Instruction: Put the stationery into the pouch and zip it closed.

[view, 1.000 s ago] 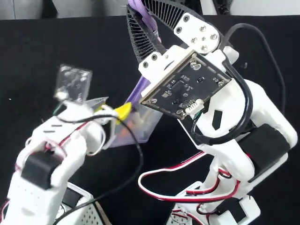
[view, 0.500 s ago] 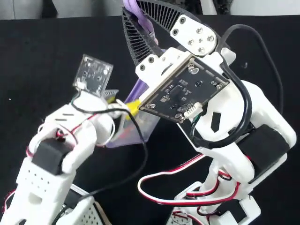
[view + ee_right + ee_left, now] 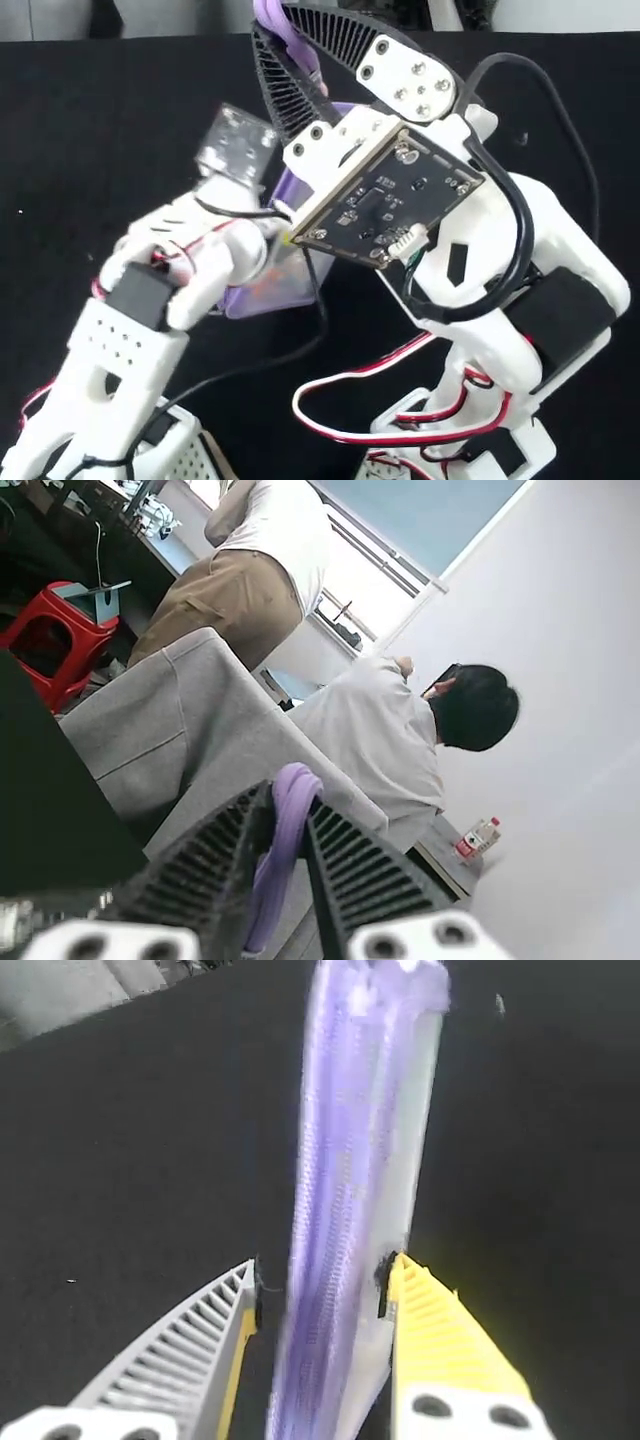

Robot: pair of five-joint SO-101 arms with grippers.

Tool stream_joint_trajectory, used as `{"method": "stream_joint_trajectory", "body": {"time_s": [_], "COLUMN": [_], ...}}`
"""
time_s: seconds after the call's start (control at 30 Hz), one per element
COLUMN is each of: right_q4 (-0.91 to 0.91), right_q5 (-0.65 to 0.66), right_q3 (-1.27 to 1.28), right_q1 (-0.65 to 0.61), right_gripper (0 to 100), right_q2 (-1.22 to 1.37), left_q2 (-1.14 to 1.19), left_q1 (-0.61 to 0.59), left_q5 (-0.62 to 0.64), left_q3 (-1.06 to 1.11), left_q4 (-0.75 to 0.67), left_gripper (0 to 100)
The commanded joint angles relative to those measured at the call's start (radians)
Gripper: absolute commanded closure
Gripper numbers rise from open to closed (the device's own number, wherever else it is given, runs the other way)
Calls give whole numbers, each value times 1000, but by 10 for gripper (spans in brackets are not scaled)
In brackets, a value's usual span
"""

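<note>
Pouch [image 3: 262, 295] is purple and partly see-through. It is held up by its top over the black table [image 3: 100, 120], between the two arms. In the high view its low end sits just under the left arm's wrist. I cannot tell if that end touches the table. Some small orange things [image 3: 272, 287] show through its side near the bottom, and I cannot tell what they are. The rest of the pouch runs up behind the right arm's camera board.

The right gripper [image 3: 288, 805] has two black ribbed fingers [image 3: 355, 875]. They are pressed together on a purple fold of the pouch. The fold is squeezed thin between them, and a round purple loop pokes out past the tips.

The left gripper [image 3: 322, 1268] has one white finger [image 3: 180, 1360] and one yellow finger [image 3: 440, 1350]. They are held apart, and the pouch goes down the middle between them. The yellow finger touches one edge of the pouch. The white finger is just beside the other edge, with a thin dark gap between. So this gripper is around the pouch and not squeezing it.

In the left wrist view the pouch looks long and thin, purple on one side and pale and clear on the other. I cannot tell if the zip is open or closed.
</note>
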Motion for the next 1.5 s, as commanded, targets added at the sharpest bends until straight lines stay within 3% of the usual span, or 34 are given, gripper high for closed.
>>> {"method": "stream_joint_trajectory", "body": {"time_s": [0.0, 0.27, 0.47, 0.67, 0.9, 1.3, 1.47], "right_q4": [2, 2, 20, 69, 130, 137, 138], "right_q5": [6, 6, 6, 6, -58, -195, -272], "right_q3": [-30, -30, -33, -38, -38, -39, -31], "right_q1": [-17, -17, -17, -17, -14, -15, -14], "right_gripper": [987, 987, 987, 986, 983, 983, 982], "right_q2": [-12, -15, -15, -16, -16, -18, -42], "left_q2": [2, -9, -9, -63, -365, -984, -984], "left_q1": [35, 35, 35, 35, 35, 21, -71], "left_q5": [-15, -14, -15, -9, -9, -9, -8], "left_q3": [47, 131, 133, 134, 186, 533, 621], "left_q4": [-61, -110, -109, -107, -115, -175, -265], "left_gripper": [787, 792, 978, 970, 971, 971, 971]}}
